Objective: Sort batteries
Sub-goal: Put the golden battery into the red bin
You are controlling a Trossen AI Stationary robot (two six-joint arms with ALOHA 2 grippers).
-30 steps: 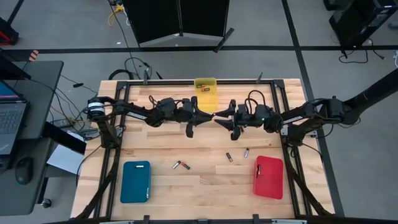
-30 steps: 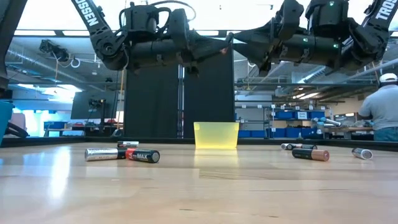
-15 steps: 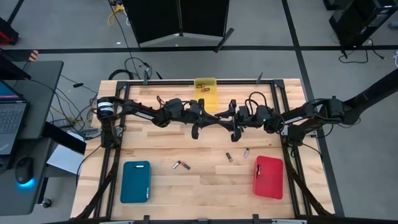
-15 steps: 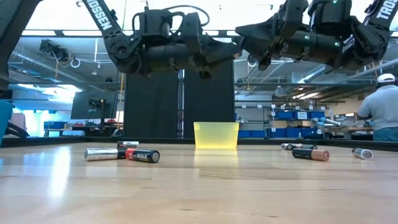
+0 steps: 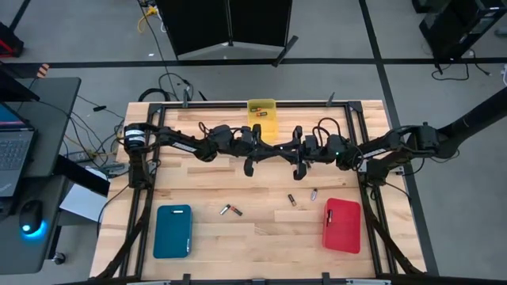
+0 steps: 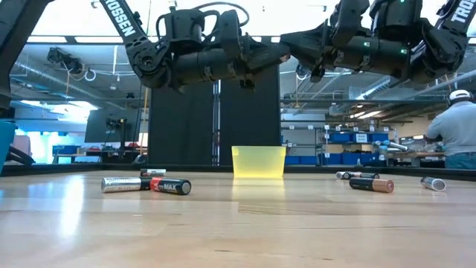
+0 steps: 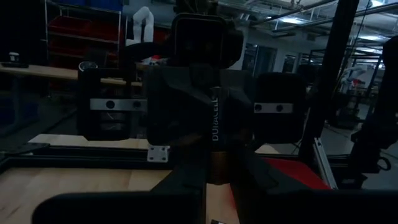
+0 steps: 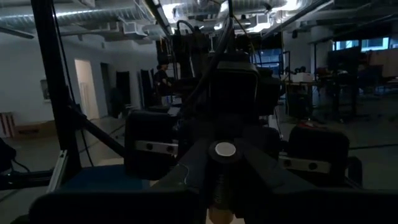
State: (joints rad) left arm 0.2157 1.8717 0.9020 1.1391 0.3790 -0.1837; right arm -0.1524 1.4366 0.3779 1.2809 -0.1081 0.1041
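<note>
High view: the left gripper [image 5: 269, 153] and right gripper [image 5: 282, 152] are met tip to tip above mid-table, near the yellow tray [image 5: 261, 109].

Low view: loose batteries [image 6: 146, 184] are seen lying on the table [image 6: 238, 231].

Left wrist view: a battery [image 7: 216, 134] is pinched between narrow left fingers.

Right wrist view: the same cell's end is seen clasped by the right fingers too. A drop may follow if one side releases early.

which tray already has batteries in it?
The yellow tray at the table's far edge: dark cells lie inside. The teal tray and red tray each show one.
</note>
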